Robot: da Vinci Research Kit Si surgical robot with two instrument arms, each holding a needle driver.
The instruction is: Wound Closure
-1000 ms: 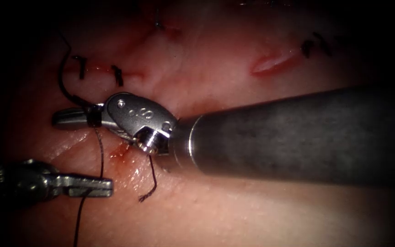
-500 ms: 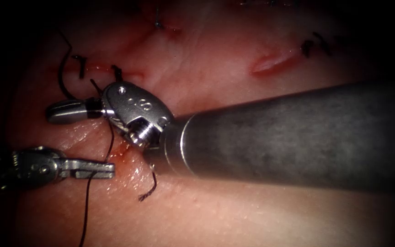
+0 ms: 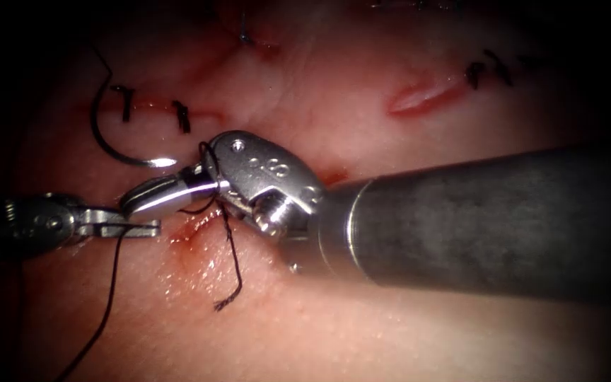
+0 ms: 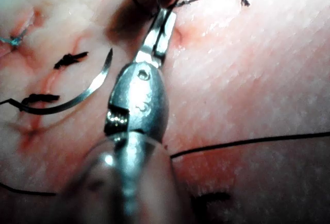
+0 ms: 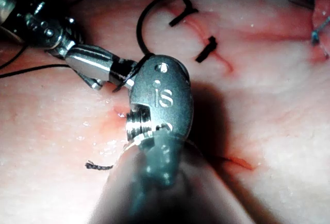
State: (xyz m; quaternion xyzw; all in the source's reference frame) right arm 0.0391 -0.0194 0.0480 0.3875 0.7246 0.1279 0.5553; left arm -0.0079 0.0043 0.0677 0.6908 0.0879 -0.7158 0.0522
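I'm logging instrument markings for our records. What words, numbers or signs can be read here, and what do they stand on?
"IS": engraved on the right gripper, on its wrist housing, in the right wrist view.
The same housing, endoscope view, right gripper: small engraved marks, too blurred to read.
Left gripper: no readable marking.

Count: 2 pincers – left pincer [image 3: 139, 228], right pincer [image 3: 157, 198]. 1 curved needle [image 3: 111, 145]. 1 long thread [image 3: 104, 311]. 1 frayed cut thread end [image 3: 224, 304]. 2 dark stitches near needle [image 3: 125, 102], [image 3: 182, 117].
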